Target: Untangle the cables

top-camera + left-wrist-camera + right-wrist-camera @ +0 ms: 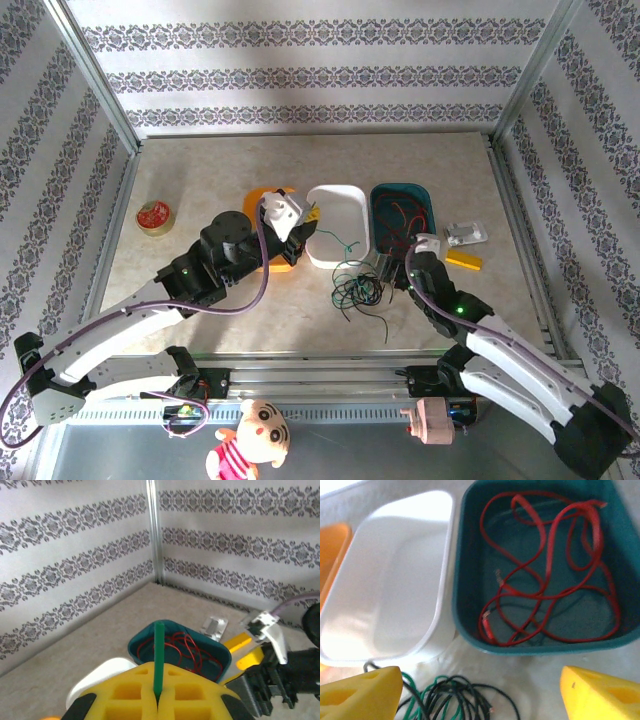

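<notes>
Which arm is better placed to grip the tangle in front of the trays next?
Right, probably: the right end effector, open, hangs right over the tangle, while the left end effector is shut on a green cable.

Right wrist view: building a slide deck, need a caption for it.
Open right end effector above tangled green and black cables; red cable lies in teal tray beside white tray.

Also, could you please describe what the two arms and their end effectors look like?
The left arm and right arm have white shells with black joints, small green lights on the right one, and a purple cable trailing alongside. The left end effector and right end effector carry chunky yellow fingers; the left's have square recesses.
</notes>
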